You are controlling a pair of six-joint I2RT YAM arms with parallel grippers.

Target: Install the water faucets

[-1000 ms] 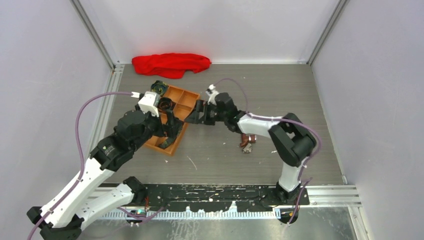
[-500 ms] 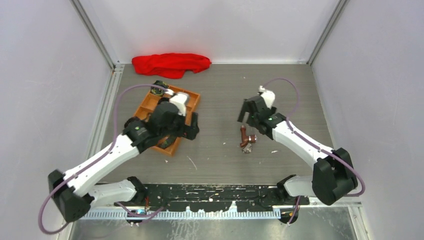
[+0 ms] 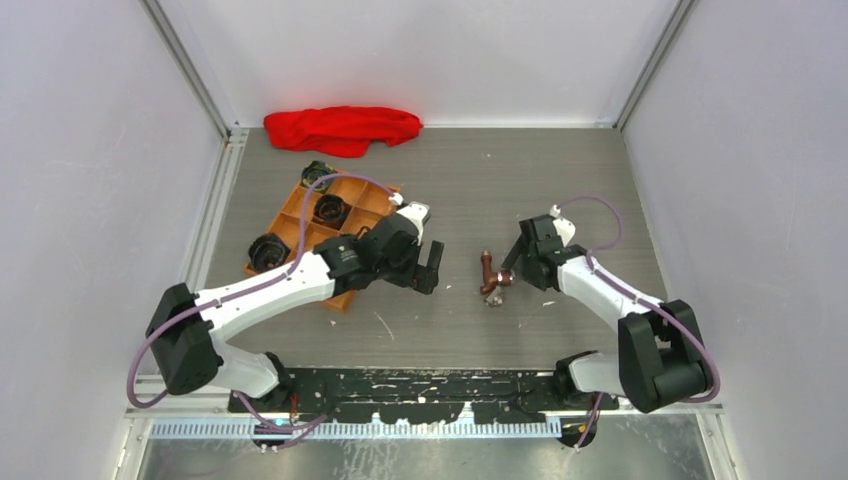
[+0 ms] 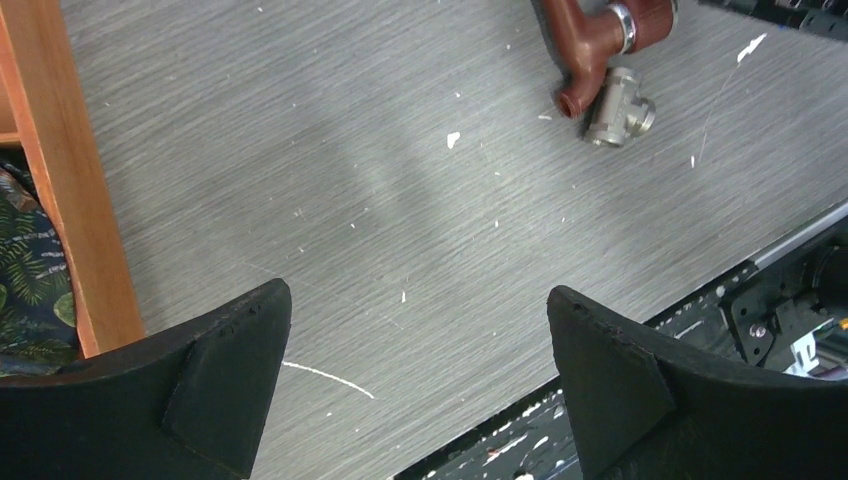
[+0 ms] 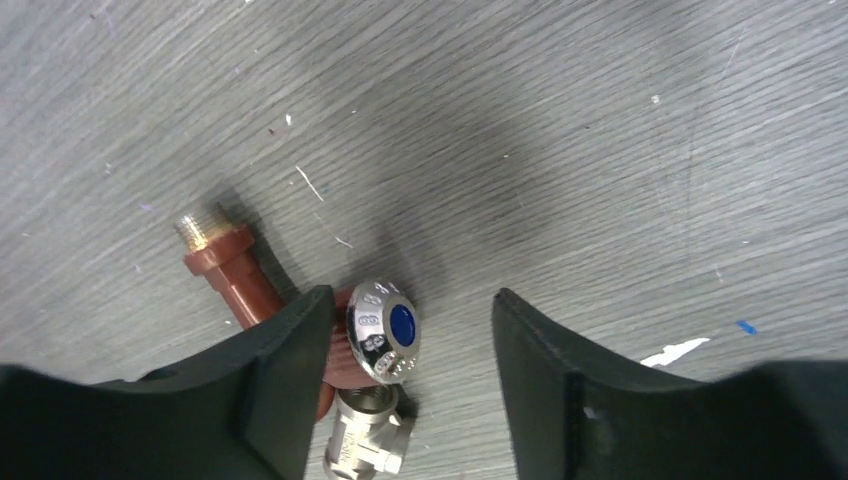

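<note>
Faucet cap (image 5: 383, 330): blue dot (image 5: 401, 322), stamped marks unreadable, inside right claw (image 5: 410, 297)

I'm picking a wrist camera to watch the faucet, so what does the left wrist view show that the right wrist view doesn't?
Only left wrist: the orange tray wall with a leaf-patterned item beyond it, and the black rail. Only right wrist: a chrome cap with a blue dot and a brass thread, the cap between the right hand's fingers. Both: the brown faucet, the silver fitting beside it and the grey table.
</note>
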